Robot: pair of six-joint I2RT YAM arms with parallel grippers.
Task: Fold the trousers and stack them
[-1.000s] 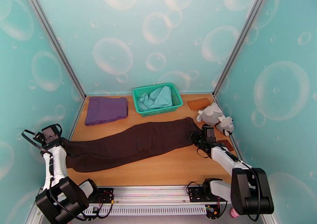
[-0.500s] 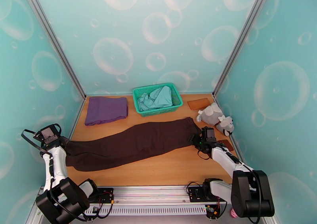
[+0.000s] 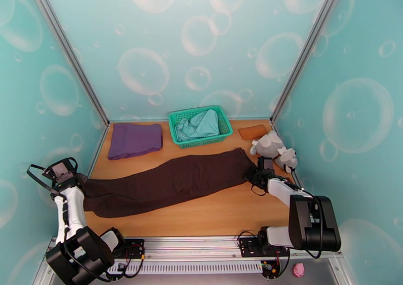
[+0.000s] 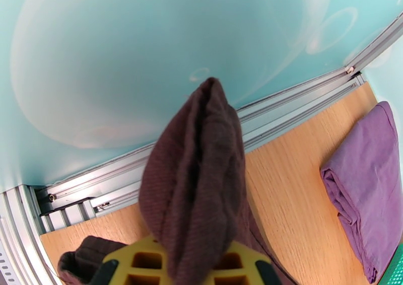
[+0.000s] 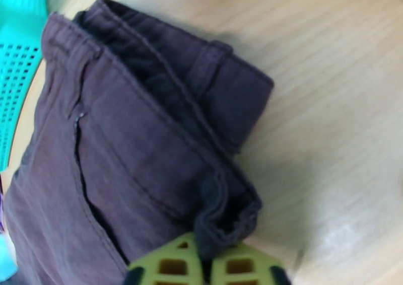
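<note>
left end effector (image 3: 79, 182): clamped on the bunched leg ends of the trousers (image 3: 166, 183), at the left edge
right end effector (image 3: 253, 176): pinched shut on the near corner of the waistband
trousers: spread long across the surface (image 3: 216, 213), left to right
handling: likely soft, light and limp; will sag between grips, so hold hems and waistband
room: open wood near; green basket (image 3: 200, 125) and purple cloth (image 3: 135, 140) far; plush toy (image 3: 274, 151) close on the right

High rear overview, both wrist views close, sharing trousers (image 3: 166, 183)
</note>
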